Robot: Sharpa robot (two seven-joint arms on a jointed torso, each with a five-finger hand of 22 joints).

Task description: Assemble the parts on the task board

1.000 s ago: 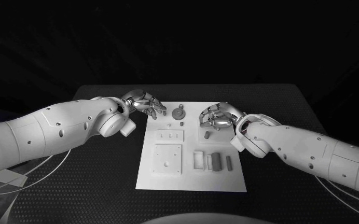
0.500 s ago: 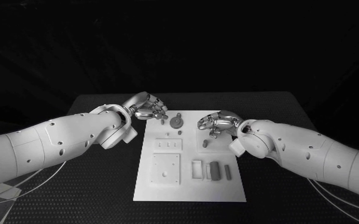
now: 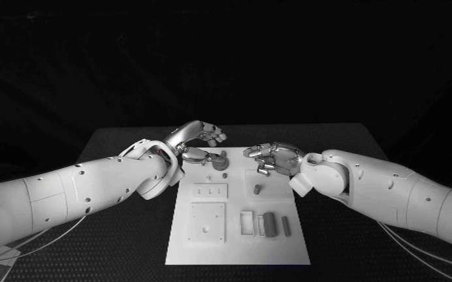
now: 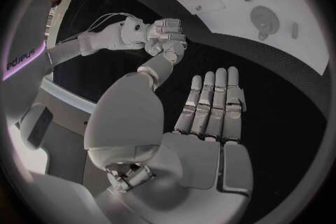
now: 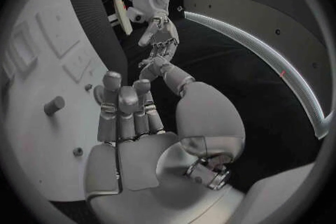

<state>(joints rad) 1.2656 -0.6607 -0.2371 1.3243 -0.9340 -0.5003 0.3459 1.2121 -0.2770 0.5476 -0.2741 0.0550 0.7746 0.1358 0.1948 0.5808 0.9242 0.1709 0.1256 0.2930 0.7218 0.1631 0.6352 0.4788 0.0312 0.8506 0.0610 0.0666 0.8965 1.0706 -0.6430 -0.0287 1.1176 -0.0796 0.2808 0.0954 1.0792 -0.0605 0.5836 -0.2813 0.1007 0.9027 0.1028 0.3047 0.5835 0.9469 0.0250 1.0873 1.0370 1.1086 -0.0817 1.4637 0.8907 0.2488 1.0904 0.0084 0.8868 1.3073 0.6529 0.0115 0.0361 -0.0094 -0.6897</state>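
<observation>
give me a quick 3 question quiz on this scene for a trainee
1. True or false: the left hand holds a part.
2. Which hand is over the task board? A) left hand only B) right hand only C) both
3. Fill in: the upright peg stands nearer the ___ hand.

Key: 1 false, its fingers lie straight and bare. 2 C. 3 right.

Both hands (image 3: 200, 140) (image 3: 271, 157) empty (left fingers straight, right fingers bent)
</observation>
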